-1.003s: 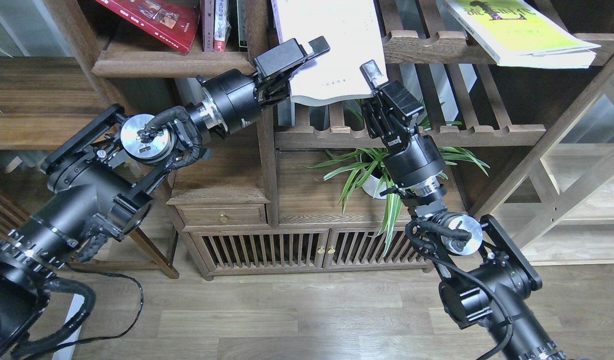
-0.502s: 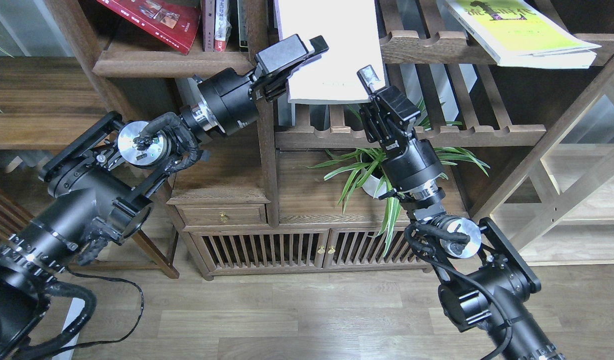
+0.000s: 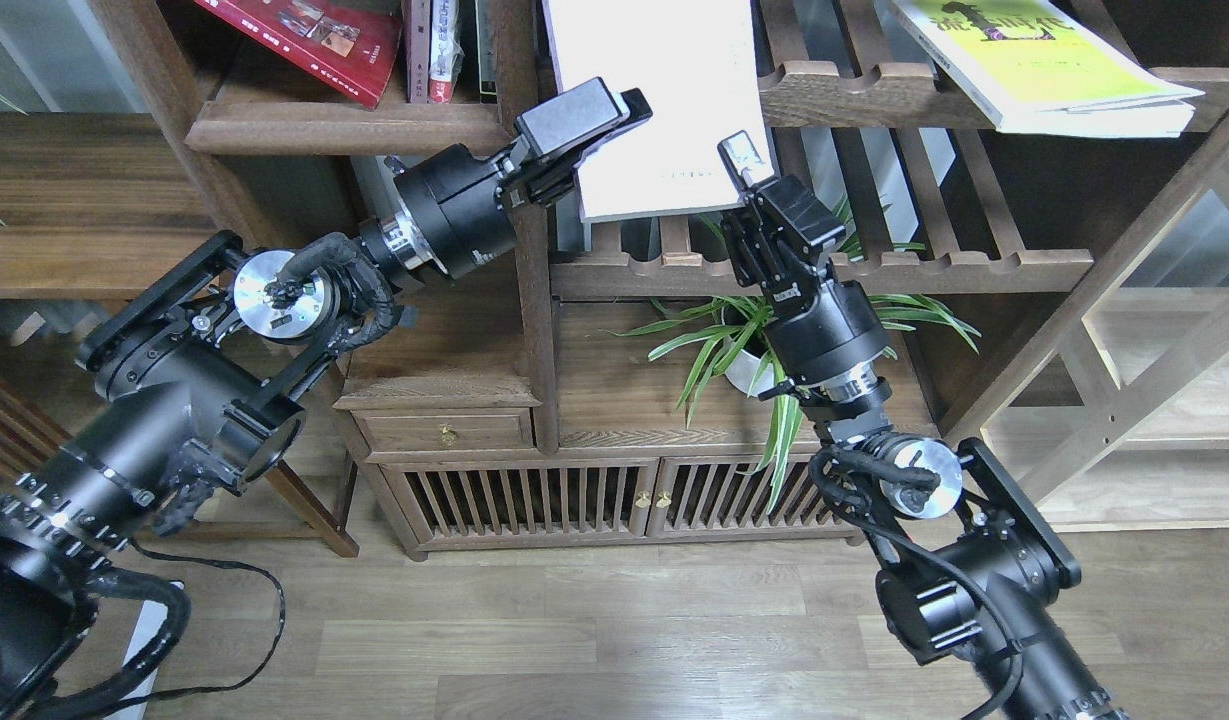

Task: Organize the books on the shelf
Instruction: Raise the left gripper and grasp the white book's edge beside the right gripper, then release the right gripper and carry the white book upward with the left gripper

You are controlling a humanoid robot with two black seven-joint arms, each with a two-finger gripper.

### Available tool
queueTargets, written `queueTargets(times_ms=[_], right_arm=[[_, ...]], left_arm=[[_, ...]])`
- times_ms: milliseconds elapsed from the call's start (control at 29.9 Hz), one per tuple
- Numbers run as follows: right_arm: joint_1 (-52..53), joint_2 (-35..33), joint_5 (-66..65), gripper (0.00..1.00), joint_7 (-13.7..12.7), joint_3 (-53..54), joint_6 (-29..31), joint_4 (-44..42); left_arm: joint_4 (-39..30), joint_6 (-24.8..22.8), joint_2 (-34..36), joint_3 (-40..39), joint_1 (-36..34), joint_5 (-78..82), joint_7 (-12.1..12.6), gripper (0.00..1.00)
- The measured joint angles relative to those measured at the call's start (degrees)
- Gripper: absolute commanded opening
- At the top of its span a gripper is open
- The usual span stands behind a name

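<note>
The white book [image 3: 674, 100] lies tilted on the notched rack of the dark-brown shelf [image 3: 344, 130], its lower end hanging past the rack edge. My left gripper [image 3: 614, 105] is at the book's left edge and looks shut on it. My right gripper [image 3: 742, 155] is at the book's lower right corner with one finger over it; its other finger is hidden. The dark red book [image 3: 304, 40] leans on the upper left board. The yellow-green book [image 3: 1034, 55] lies on the upper right rack.
Narrow upright volumes [image 3: 442, 50] stand next to the red book. A potted plant [image 3: 744, 340] sits on the lower board behind my right arm. Below are a small drawer [image 3: 444, 432] and slatted doors [image 3: 574, 500]. A paler frame rack [image 3: 1154, 400] stands right, a dark table top [image 3: 74, 200] left.
The white book has slid slightly down and tilted, its lower edge now lower. My left gripper moved slightly with it. My right gripper shifted slightly left at the book's corner.
</note>
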Motion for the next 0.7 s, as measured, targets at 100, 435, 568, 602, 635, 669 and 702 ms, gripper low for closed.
queueTargets(times_ms=[100,435,568,602,635,669,702], right_arm=[[0.0,0.0,-0.3,0.75,0.0,0.7,-0.1,0.0],[0.0,0.0,-2.4,0.9,0.0,4.5,0.0,0.0],[0.0,0.0,-2.7,0.93,0.0,6.1,0.0,-0.4],[-0.1,0.0,-2.7,0.93,0.0,6.4,0.0,-0.6],[-0.4,0.0,-2.7,0.93,0.1,6.7,0.0,-0.7],[-0.5,0.0,-2.7,0.94,0.1,6.9,0.0,-0.9],[-0.6,0.0,-2.7,0.95,0.1,7.3,0.0,-1.2]], left_arm=[[0.0,0.0,0.1,0.0,0.0,0.0,0.0,0.03],[0.0,0.0,0.2,-0.1,-0.1,0.5,-0.1,0.03],[-0.5,0.0,0.4,-0.1,-0.1,0.7,-0.1,0.02],[-0.7,0.0,0.8,-0.1,-0.1,0.7,-0.1,0.02],[-0.8,0.0,1.2,0.1,-0.1,0.7,0.0,0.01],[-0.9,0.0,1.7,0.4,-0.1,0.9,0.1,0.01],[-1.1,0.0,2.1,0.5,-0.1,1.2,0.2,0.01]])
